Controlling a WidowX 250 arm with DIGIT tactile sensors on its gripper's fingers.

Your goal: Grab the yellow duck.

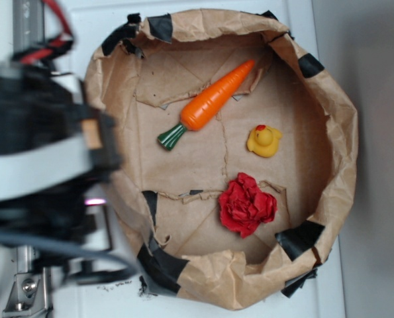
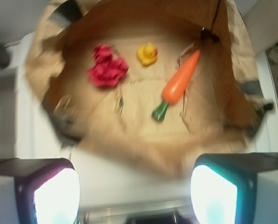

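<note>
Inside the brown paper basin (image 1: 329, 99), on its crumpled floor, the yellow duck (image 1: 264, 140) sits alone, between the orange carrot (image 1: 213, 101) and the red ruffled ball (image 1: 247, 205), touching neither. Its red-orange head patch shows on top. The carrot lies slanted, green stem toward the arm side. Black tape patches mark the basin's rim.

From the wrist view the duck (image 2: 147, 53) lies well ahead of the gripper (image 2: 135, 186), far across the paper floor and a little to the right of the centre line between the fingers. The red ball (image 2: 107, 69) is just left of it and the carrot (image 2: 178, 81) to the right, nearer the camera at its stem end.

Both fingers show at the bottom edge of the wrist view, the left pad (image 2: 54, 193) and the right pad (image 2: 213, 193) set wide apart, with nothing between them and nothing touching them. They hang outside the near wall of the basin, above the white table (image 2: 22, 116). In the exterior view the arm (image 1: 44, 159) is a dark blurred mass at the left, beside the basin's rim, well apart from the duck.
</note>
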